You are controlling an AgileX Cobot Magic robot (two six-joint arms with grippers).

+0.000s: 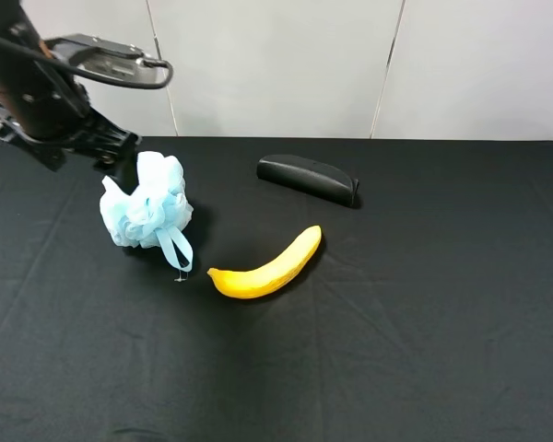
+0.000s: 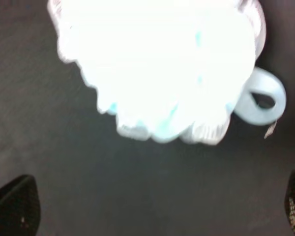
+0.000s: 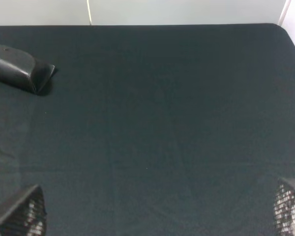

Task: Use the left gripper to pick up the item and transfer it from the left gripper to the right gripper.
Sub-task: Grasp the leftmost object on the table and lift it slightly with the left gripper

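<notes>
Bath pouf (image 2: 162,64), overexposed to near white with pale blue folds, lies on the dark desk (image 2: 39,123); its ribbon loop (image 2: 243,109) protrudes sideways. Left gripper (image 2: 155,209) fingertips (image 2: 14,206) stand wide apart, clear of the pouf.

The black left gripper (image 2: 155,211) points downward, its dark wedge-shaped fingers spread wide. The black right gripper (image 3: 155,214) also holds its jaws apart.

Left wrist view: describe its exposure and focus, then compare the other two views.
Left wrist view: the pouf is blown out to near white, its mesh texture lost, and soft; only the ribbon loop and some folds keep colour. Exterior high view: even light, sharp, soft shadows beside pouf and banana. Right wrist view: dim but clear, faint sheen on the black case.
</notes>
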